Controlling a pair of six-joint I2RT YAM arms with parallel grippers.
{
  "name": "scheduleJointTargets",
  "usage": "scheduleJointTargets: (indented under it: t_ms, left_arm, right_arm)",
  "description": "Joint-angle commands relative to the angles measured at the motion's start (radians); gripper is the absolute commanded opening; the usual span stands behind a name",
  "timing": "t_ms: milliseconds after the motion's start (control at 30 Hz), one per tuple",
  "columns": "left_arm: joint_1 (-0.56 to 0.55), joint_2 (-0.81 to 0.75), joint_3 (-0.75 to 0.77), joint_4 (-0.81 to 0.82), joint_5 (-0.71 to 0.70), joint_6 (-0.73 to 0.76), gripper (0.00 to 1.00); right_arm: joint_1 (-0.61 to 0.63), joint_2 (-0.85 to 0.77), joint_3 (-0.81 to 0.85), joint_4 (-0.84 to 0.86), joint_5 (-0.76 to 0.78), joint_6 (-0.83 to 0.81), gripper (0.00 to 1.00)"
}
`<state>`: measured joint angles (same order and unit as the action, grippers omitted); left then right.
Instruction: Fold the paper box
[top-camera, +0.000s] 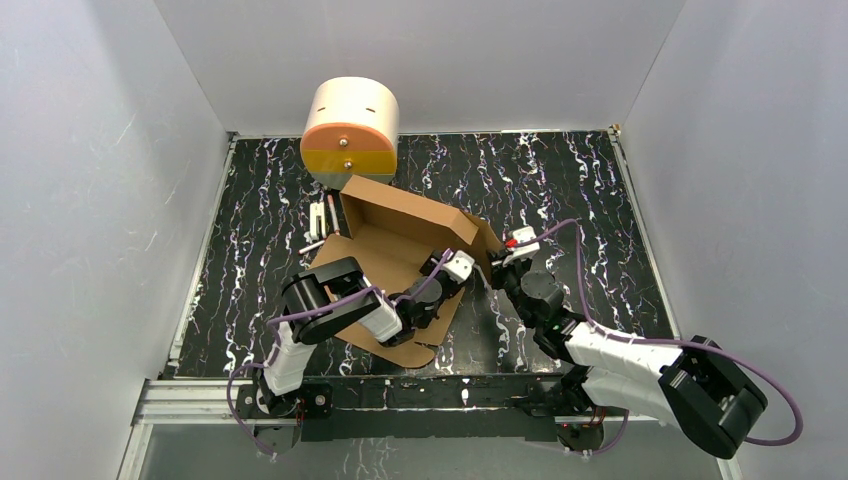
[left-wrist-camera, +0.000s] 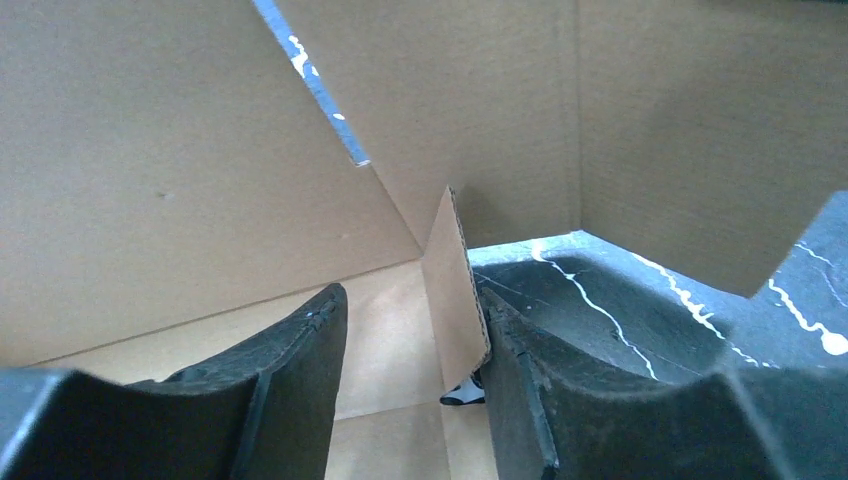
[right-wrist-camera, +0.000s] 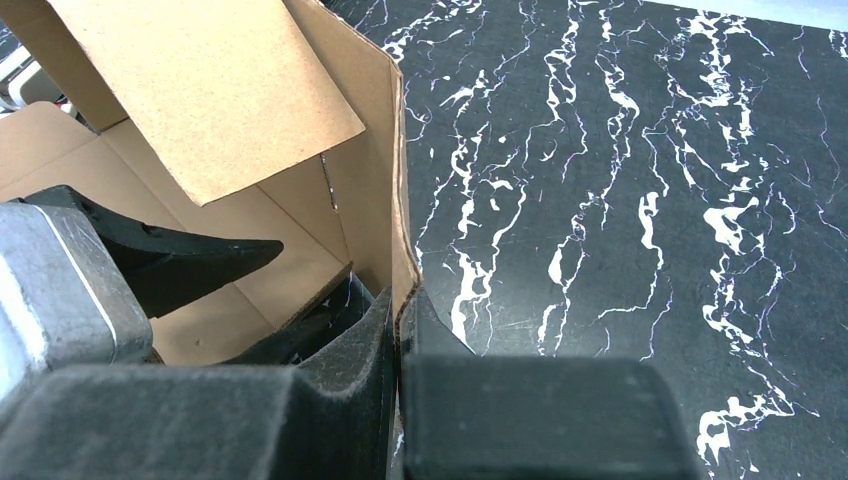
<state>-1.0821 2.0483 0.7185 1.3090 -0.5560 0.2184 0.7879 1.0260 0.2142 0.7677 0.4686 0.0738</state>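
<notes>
- The paper box (top-camera: 400, 235) is set half-raised on the table (top-camera: 600, 190)
- Its side wall is pinched by the closed right gripper (right-wrist-camera: 398, 315)
- A flap (left-wrist-camera: 455, 290) is straddled, unclamped, by the half-open left gripper (left-wrist-camera: 412, 300)
- The flap could be crushed if squeezed askew

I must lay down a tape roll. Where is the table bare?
Bare: the table right of the paper box to the wall, and a strip left of it. Crowded: the middle, where left gripper and right gripper are at the box, and the cream cylinder behind.
</notes>
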Motion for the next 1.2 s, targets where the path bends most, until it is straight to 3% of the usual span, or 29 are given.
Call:
scheduleJointTargets:
  t_ms: [0, 300, 667, 867, 1167]
  left_arm:
    - [-0.003, -0.027, 0.011, 0.167, -0.078, 0.007, 0.45]
    - [0.045, -0.041, -0.046, 0.174, -0.049, -0.148, 0.25]
    - [0.084, -0.048, -0.085, 0.174, 0.055, -0.261, 0.16]
    - [0.097, -0.051, -0.108, 0.174, 0.113, -0.281, 0.00]
    - [0.129, -0.065, -0.137, 0.173, 0.180, -0.330, 0.00]
  right_arm:
    - [0.005, -0.031, 0.006, 0.053, 0.013, -0.014, 0.06]
    - [0.004, -0.050, -0.002, 0.055, 0.007, -0.029, 0.07]
    - [0.004, -0.024, 0.001, 0.088, -0.044, -0.039, 0.12]
    - [0.003, -0.087, 0.048, -0.029, -0.084, -0.094, 0.24]
    - [0.002, -0.204, 0.197, -0.390, -0.129, -0.203, 0.51]
